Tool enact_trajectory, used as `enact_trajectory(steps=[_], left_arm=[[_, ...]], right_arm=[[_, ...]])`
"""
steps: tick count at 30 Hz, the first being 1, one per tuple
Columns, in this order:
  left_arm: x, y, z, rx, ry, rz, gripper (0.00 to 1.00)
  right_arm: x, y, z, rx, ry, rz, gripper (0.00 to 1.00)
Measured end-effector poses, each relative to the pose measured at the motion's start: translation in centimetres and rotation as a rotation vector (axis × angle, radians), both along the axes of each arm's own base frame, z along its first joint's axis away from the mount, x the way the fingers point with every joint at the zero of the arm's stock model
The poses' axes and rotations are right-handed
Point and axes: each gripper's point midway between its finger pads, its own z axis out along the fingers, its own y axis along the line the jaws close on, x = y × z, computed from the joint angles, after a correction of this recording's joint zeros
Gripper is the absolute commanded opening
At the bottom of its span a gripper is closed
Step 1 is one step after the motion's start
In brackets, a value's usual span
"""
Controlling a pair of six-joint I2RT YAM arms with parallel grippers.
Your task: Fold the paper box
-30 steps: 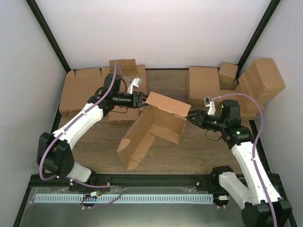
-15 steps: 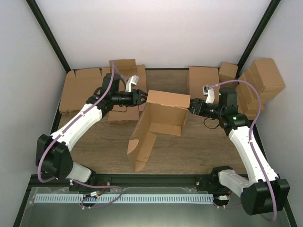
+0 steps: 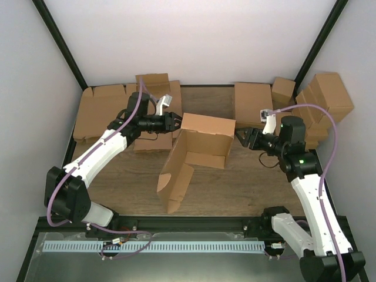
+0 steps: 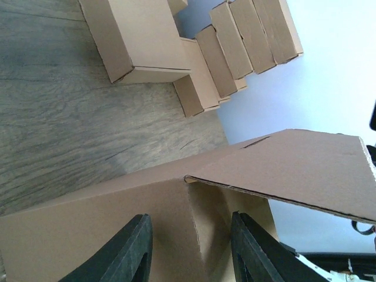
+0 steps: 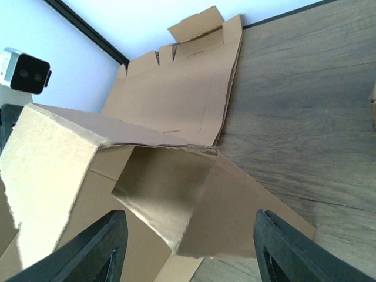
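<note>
1. Nearest, on the table (image 3: 247, 188): a long flap of the box (image 3: 200, 151), reaching from the body toward the near left, touched by neither arm.
2. Mid-table: the body of the box, half-formed, with one panel folded over at the far side and the hollow beneath it showing toward the near edge.
3. Just beside the body's right end: the right pincer (image 3: 239, 137), pointing left at the card. Fingers (image 5: 97, 249) spread wide in the wrist view, with the box's open end framed between them. Jaws apart, nothing pinched.
4. Slightly farther, at the box's far-left corner: the left pincer (image 3: 176, 123), touching the card. In the wrist view, fingers (image 4: 126, 252) part-way apart, astride a folded corner. Cannot tell whether squeezing it or merely around it.
5. Far left, along the back edge: flat blanks (image 3: 103, 111), lying partly under the left arm.
6. Far right corner: a heap of finished boxes (image 3: 320, 103), apart from the half-formed box.
</note>
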Motion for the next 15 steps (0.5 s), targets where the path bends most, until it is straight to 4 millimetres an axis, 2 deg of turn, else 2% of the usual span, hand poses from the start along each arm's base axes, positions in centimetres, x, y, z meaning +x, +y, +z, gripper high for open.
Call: enact_trajectory(steps=[2, 3, 10, 12, 15], left_arm=[[0.0, 0.0, 0.0, 0.001, -0.001, 0.001, 0.39], [0.0, 0.0, 0.0, 0.002, -0.001, 0.003, 0.39], [0.1, 0.1, -0.1, 0.004, -0.002, 0.006, 0.39], [0.1, 0.1, -0.1, 0.004, -0.002, 0.006, 0.39], [0.1, 0.1, -0.1, 0.006, 0.002, 0.006, 0.39]], right_arm=[[-0.4, -0.4, 0.5, -0.019, -0.004, -0.018, 0.62], [-0.5, -0.7, 1.4, -0.031, -0.022, -0.032, 0.62], [-2.0, -2.0, 10.8, -0.073, -0.308, -0.079, 0.65], [-2.1, -1.8, 13.0, -0.070, -0.390, -0.063, 0.66], [-1.5, -1.0, 14.5, -0.064, -0.461, -0.019, 0.69]])
